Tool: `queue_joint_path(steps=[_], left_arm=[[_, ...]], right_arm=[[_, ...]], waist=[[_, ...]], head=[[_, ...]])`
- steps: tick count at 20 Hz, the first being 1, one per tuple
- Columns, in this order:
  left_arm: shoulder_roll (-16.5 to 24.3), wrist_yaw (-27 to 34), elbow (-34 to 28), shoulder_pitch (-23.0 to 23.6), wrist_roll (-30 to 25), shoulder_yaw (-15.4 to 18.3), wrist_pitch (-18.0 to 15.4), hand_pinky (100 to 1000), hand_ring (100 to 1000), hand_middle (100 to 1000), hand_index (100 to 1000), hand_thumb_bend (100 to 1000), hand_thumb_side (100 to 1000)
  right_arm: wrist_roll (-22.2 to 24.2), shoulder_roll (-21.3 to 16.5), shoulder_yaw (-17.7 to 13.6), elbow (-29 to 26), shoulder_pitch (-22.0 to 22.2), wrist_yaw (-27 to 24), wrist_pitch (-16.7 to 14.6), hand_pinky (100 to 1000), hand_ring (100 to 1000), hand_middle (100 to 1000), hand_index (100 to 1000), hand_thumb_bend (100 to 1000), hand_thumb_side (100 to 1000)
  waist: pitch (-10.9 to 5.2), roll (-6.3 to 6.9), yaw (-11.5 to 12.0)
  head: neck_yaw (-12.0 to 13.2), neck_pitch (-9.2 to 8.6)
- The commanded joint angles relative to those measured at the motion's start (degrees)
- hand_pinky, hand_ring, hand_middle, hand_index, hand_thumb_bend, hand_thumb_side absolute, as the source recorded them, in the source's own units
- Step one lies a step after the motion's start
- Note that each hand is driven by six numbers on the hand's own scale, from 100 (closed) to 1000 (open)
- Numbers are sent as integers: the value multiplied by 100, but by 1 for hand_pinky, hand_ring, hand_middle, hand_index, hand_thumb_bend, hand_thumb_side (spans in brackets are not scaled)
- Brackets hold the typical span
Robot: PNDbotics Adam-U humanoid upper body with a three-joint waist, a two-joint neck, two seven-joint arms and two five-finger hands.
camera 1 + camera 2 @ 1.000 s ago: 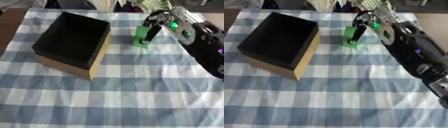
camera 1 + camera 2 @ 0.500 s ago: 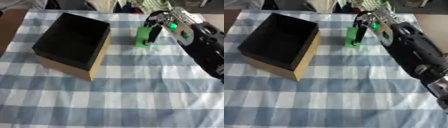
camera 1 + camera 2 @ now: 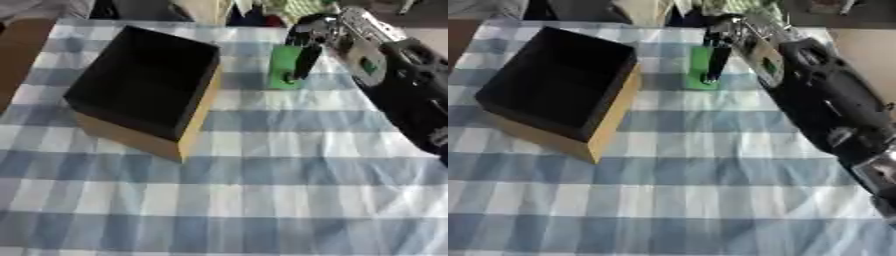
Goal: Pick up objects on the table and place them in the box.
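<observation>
An open box (image 3: 144,87) with a black inside and tan sides stands on the left of the checked cloth. A flat green block (image 3: 282,70) is at the far middle of the table, right of the box. My right hand (image 3: 308,50) comes in from the right, its black forearm (image 3: 824,105) slanting across the table. Fingers curl at the block's top edge, and one dark finger (image 3: 715,62) runs down its front. Whether the block rests on the cloth or is lifted, I cannot tell. My left hand shows in neither view.
The blue and white checked cloth (image 3: 262,190) covers the table down to the near edge. Several mixed items (image 3: 262,10) crowd the far edge behind the block. A brown strip of bare table (image 3: 17,55) shows at the left.
The whole picture has not shifted, so the camera has not moved. My right hand stays at the green block, which now shows slightly longer and higher beside the box.
</observation>
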Motion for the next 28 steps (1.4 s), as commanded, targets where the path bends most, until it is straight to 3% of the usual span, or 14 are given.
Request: queue_joint_path(steps=[1, 7, 15, 28], left_arm=[[86, -10, -82, -63, -25, 27, 2, 608, 721, 579, 711, 275, 359], [94, -11, -82, -64, -30, 27, 0, 609, 719, 579, 711, 278, 359], [62, 8, -82, -106, -58, -2, -16, 610, 718, 579, 711, 280, 359], [-4, 69, -82, -168, -112, -59, -21, 610, 718, 578, 710, 279, 362]], right_arm=[[829, -214, -72, -463, -241, 38, 932, 948, 931, 523, 641, 100, 100], [829, -167, -103, -1247, -457, -52, 853, 947, 929, 521, 641, 100, 100], [829, 392, -101, -1791, -739, -87, 820, 910, 899, 523, 649, 100, 100], [829, 1398, 113, -1388, -771, 332, 850, 889, 886, 570, 686, 100, 100]], waist=[[-166, 19, -9], [-250, 15, -24], [-302, 34, 46], [-251, 21, 245]], head=[[9, -2], [-14, 20], [-116, 36], [-307, -5]])
